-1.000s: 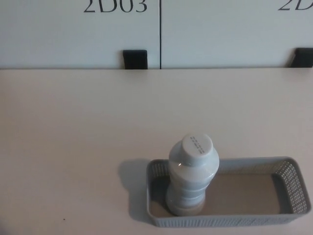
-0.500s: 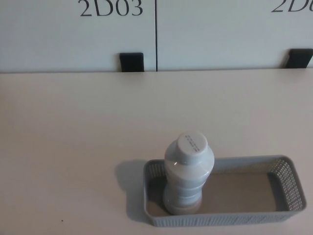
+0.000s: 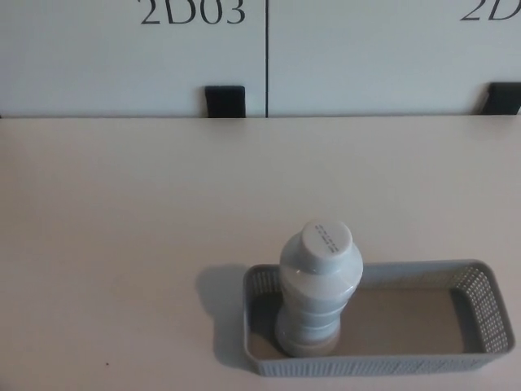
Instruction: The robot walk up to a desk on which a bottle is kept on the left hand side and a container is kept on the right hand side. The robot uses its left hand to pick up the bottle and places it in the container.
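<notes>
Lower centre: the bottle (image 3: pixel 319 289) stands upright inside the container (image 3: pixel 480 314), apparently done; my hands are off-frame, fingers untellable.

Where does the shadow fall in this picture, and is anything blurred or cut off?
Head view: the container and bottle cast a soft shadow leftward onto the desk; the picture is slightly soft overall; the wall lettering is cut off at the top edge.

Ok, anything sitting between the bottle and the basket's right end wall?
No. In the head view the basket floor right of the bottle is bare.
</notes>
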